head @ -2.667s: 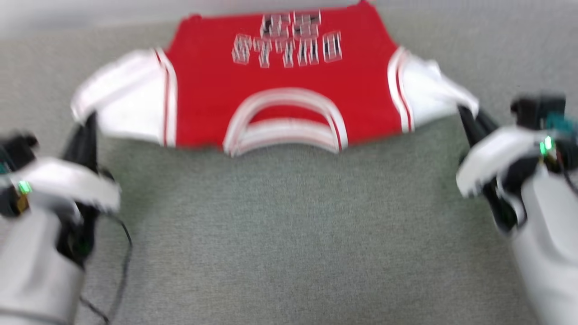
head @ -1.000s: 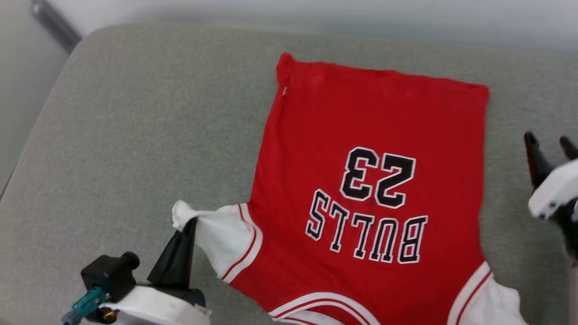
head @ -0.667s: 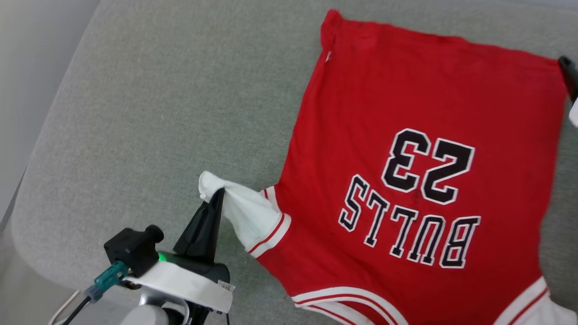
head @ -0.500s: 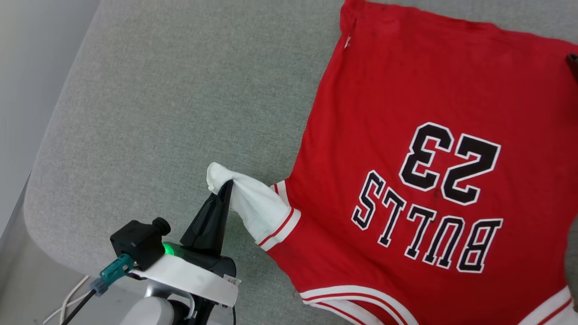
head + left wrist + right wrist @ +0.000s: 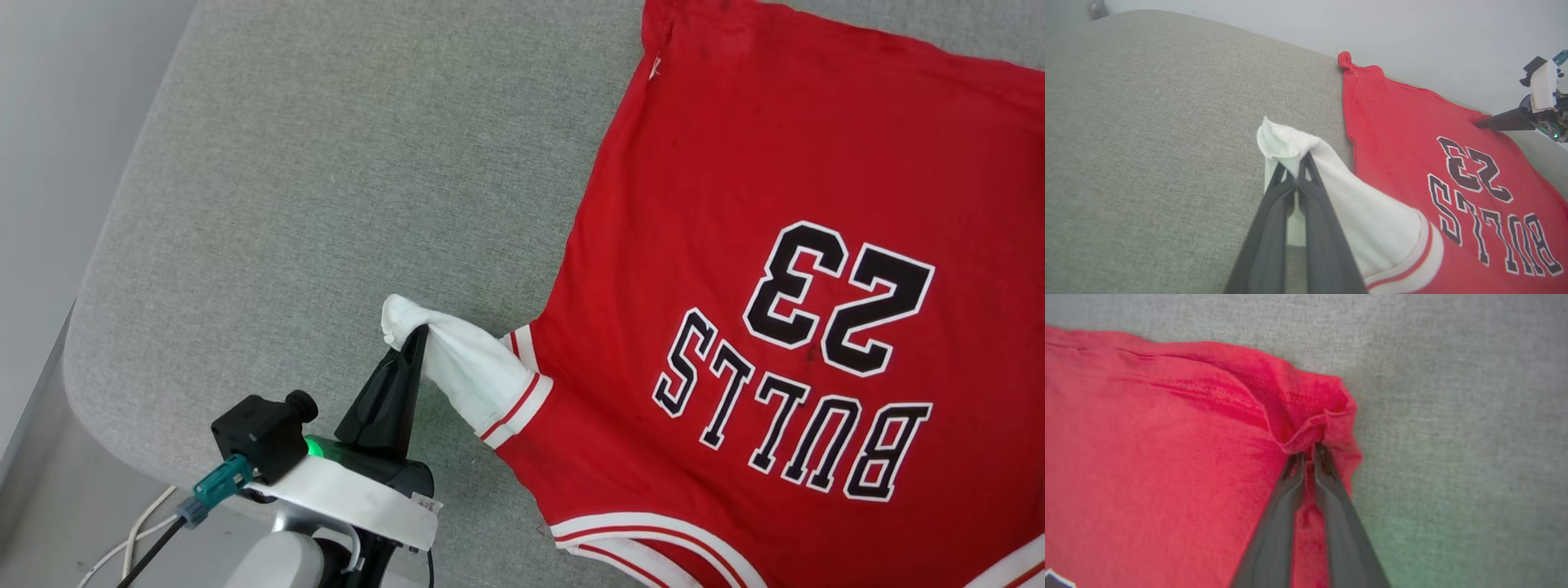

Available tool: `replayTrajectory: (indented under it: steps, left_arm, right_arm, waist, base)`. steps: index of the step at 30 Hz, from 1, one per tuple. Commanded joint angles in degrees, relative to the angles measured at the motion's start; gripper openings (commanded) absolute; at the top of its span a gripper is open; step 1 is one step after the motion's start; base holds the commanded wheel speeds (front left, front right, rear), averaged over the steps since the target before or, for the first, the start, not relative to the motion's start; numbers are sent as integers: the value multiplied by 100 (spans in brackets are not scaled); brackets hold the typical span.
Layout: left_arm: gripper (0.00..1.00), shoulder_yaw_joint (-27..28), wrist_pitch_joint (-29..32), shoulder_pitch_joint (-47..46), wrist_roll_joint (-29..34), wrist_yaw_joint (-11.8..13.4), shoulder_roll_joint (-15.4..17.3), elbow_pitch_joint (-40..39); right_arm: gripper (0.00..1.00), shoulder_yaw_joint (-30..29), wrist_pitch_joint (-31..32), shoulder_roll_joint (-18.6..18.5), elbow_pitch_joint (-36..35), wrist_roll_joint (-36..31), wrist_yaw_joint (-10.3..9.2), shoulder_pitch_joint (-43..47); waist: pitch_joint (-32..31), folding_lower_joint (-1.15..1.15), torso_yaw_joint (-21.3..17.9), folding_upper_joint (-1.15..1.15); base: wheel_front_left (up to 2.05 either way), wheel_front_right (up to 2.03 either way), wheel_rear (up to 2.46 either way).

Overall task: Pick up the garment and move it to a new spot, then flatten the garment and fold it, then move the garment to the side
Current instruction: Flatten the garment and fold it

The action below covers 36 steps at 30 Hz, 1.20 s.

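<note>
The red shirt [image 5: 735, 204] lies flat, lettering up, reaching the grey cushion's [image 5: 326, 163] far edge. Left jaws are clamped on its white sleeve [image 5: 465, 367]; right jaws grip a far hem corner [image 5: 1331, 400].

**Surroundings: non-task items**

Padded surface [image 5: 326, 163]: grey-green woven fabric, flat, with a rounded corner and soft edges.
Wall [image 5: 1412, 32]: plain pale grey, behind the surface's far edge.
Floor [image 5: 41, 163]: pale and smooth, beside the surface's left edge.
Small dark rounded object [image 5: 1096, 8]: near the far corner, too blurred to identify.
</note>
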Motion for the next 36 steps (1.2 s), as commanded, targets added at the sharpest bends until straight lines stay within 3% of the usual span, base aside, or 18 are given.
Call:
replayTrajectory:
  steps: [1, 11, 18, 22, 29, 35, 36]
  left_arm:
    - [0, 20, -20, -36, 4, -27, -6, 30]
    - [0, 180, 2, 330, -27, 185, 129, 187]
    - [0, 456, 82, 757, -133, 507, 341, 208]
    - [0, 642, 152, 993, -195, 713, 475, 145]
    - [0, 839, 318, 1409, -327, 910, 680, 88]
    - [0, 881, 561, 1756, -431, 1048, 830, -23]
    - [0, 856, 672, 1819, -414, 1103, 892, -118]
  right_arm:
    - [0, 54, 263, 165, 298, -121, -5, 469]
    - [0, 1021, 146, -402, -550, 126, -5, 463]
    - [0, 1785, 73, -858, -1565, 987, -5, 1560]
    - [0, 1806, 38, -990, -2283, 1410, -5, 2574]
    - [0, 1423, -2, -719, -3422, 1695, -5, 4727]
    - [0, 1112, -171, 64, -3876, 1681, -5, 6479]
    - [0, 1043, -264, 437, -3803, 1659, -5, 6903]
  waist:
    - [-67, 0, 11, 0]
    - [-883, 0, -349, 0]
    - [-1516, 0, -963, 0]
    - [-1812, 0, -1347, 0]
    - [-2197, 0, -1939, 0]
    - [-2358, 0, -2384, 0]
    - [-2368, 0, -2487, 0]
  base:
    - [0, 0, 0]
    - [0, 0, 0]
    - [0, 0, 0]
    - [0, 0, 0]
    - [0, 0, 0]
    - [0, 0, 0]
    - [0, 0, 0]
